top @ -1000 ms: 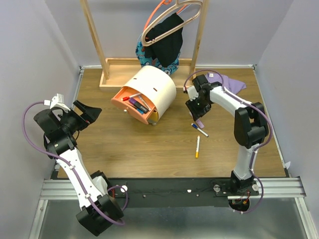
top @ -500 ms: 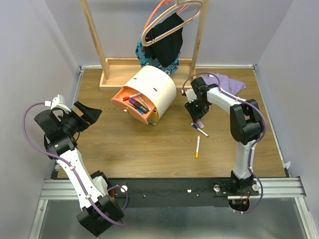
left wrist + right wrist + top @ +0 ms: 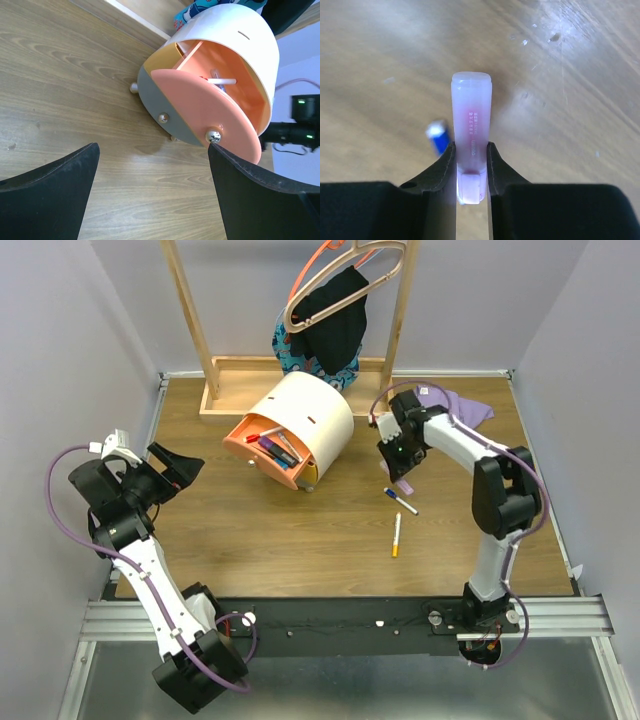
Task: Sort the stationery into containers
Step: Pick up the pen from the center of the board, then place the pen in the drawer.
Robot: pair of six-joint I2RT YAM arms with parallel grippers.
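My right gripper (image 3: 471, 150) is shut on a translucent pink marker (image 3: 471, 115), held just above the wood; in the top view the right gripper (image 3: 400, 472) hangs right of the chest. A blue-capped white pen (image 3: 401, 501) lies just below it, its cap (image 3: 438, 137) showing beside the marker. An orange-tipped white pen (image 3: 396, 535) lies nearer the front. The cream chest (image 3: 305, 415) has its orange drawer (image 3: 265, 450) pulled out with several pens (image 3: 272, 440) inside. My left gripper (image 3: 153, 150) is open and empty, facing the orange drawer front (image 3: 200, 115).
A wooden rack base (image 3: 230, 390) runs behind the chest, with hangers and dark clothes (image 3: 335, 325) above it. A purple cloth (image 3: 455, 402) lies at the back right. A yellow drawer (image 3: 160, 57) sits beside the orange one.
My right gripper's jaws have closed onto the pink marker. The left arm has not moved.
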